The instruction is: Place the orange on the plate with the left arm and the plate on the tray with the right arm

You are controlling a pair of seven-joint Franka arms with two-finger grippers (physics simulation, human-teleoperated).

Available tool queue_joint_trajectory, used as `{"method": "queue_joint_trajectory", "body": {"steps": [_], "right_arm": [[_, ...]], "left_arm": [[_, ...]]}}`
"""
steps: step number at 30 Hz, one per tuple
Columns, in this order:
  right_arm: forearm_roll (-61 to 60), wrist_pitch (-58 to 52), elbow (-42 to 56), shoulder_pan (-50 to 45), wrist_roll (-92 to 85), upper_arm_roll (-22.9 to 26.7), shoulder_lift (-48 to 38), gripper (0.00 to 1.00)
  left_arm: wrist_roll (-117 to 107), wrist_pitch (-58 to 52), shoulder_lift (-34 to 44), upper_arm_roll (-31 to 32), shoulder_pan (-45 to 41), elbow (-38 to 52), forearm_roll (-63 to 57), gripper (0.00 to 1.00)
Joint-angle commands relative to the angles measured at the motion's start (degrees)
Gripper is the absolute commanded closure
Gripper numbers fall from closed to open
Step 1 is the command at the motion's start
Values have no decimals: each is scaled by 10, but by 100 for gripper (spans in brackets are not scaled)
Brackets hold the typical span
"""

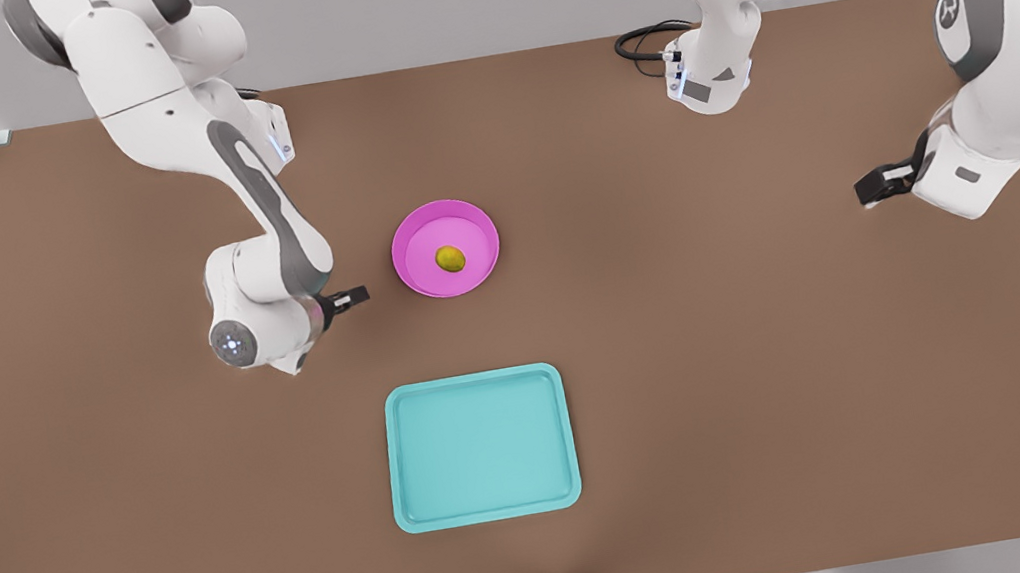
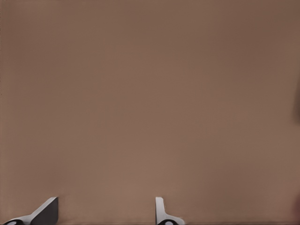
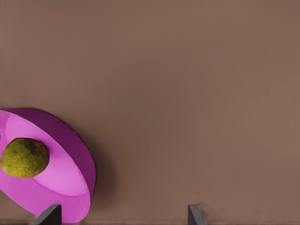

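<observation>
On the brown table (image 1: 785, 367), the orange (image 1: 450, 258) already sits in the plate (image 1: 418, 241), so we judge the fruit step done and the plate's move to the tray (image 1: 403, 449) the step in hand. The tray lies apart from the plate, nearer the camera in the front view. Our right gripper (image 1: 352, 298) hovers just beside the plate on the front view's left, fingers spread and empty; its wrist view has the plate (image 3: 77, 157) and orange (image 3: 25, 157) close by one fingertip. We should straddle the raised rim, pinch firmly, lift level and travel slowly so the loose orange doesn't roll out. Our left gripper (image 1: 881, 185) waits well off at the front view's right, open over bare table (image 2: 150, 93). In both wrist views only the fingertips (image 2: 161, 211) poke in, and the plate is cut off at the right wrist view's edge.
</observation>
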State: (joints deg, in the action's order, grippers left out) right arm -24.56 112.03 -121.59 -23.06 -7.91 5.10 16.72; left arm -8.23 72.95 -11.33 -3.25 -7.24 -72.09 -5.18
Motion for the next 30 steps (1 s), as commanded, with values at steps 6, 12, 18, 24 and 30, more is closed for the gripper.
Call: {"method": "queue_joint_trajectory", "body": {"steps": [6, 12, 18, 24, 30], "right_arm": [[-76, 112, -108, -17, -144, -4, -38, 0], [-174, 119, -96, -47, -86, -22, 12, 0], [-174, 117, -80, -47, -89, -38, 41, 0], [-173, 115, -64, -48, -93, -53, 69, 11], [-173, 114, -61, -47, -97, -53, 75, 44]], "left_arm": [[153, -45, 3, -4, -1, 0, 0, 0], [149, -53, 4, -11, -1, 1, 3, 0], [148, -58, 4, -18, -1, 1, 18, 0], [148, -56, 3, -18, -1, 1, 18, 0], [148, -57, 4, -18, -1, 1, 18, 0]]}}
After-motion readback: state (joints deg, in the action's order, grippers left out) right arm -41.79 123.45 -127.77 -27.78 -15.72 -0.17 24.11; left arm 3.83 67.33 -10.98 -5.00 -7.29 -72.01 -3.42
